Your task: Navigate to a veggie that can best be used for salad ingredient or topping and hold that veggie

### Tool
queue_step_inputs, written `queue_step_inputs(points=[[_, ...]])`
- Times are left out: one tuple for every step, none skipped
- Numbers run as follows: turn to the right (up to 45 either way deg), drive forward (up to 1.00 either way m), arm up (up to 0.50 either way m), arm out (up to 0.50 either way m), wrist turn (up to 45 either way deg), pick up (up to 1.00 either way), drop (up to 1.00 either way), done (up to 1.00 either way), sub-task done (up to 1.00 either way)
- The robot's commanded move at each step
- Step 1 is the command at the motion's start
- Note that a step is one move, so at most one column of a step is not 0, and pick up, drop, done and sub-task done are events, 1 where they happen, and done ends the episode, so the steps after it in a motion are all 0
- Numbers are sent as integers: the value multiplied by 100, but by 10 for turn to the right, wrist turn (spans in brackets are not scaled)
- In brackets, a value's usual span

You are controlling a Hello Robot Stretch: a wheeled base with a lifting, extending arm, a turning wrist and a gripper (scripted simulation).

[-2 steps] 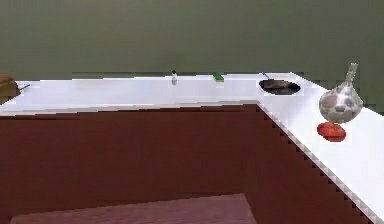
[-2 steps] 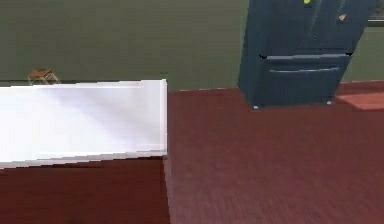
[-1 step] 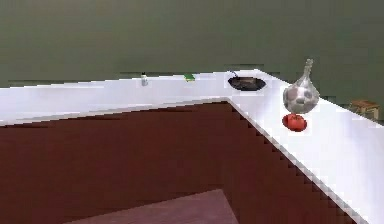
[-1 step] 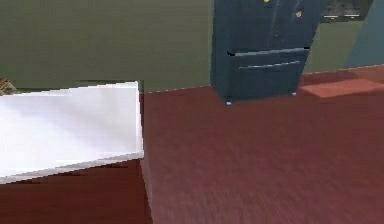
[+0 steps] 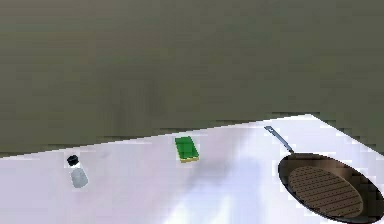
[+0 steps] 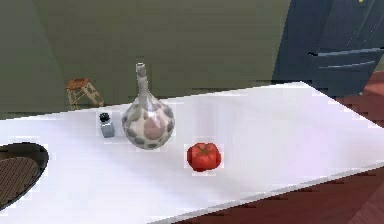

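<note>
A white surface (image 5: 120, 190) runs across the forward view under a dull olive wall. On it lie a green rectangular sponge with a yellow edge (image 5: 187, 150) near the middle and, well to its left, a small clear shaker with a black cap (image 5: 76, 172). At the forward view's right sits a dark round ridged frying pan (image 5: 330, 187), its thin handle pointing up and left; the bottom and right edges cut off its rim. In the arm side view the task's thing, a red round tomato (image 6: 204, 156), rests on the surface near its front edge, just right of and nearer than a tall mottled white-and-brown vase with a narrow neck (image 6: 147, 117). The two stand near each other but apart. Just left of the vase is a small grey shaker with a dark top (image 6: 105, 124), too small to make out further, and I cannot tell whether it is the shaker from the forward view. The pan shows again at this view's left edge, mostly cut off. Beyond the surface stand a small wooden stool (image 6: 85, 93), its lower half hidden, and a dark blue panelled door (image 6: 335, 45) cropped at the top. How the jaws stand cannot be told from these pictures.
</note>
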Motion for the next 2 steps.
queue_step_inputs(points=[[0,0,50,0,0,0,0,0,0],[0,0,38,0,0,0,0,0,0]])
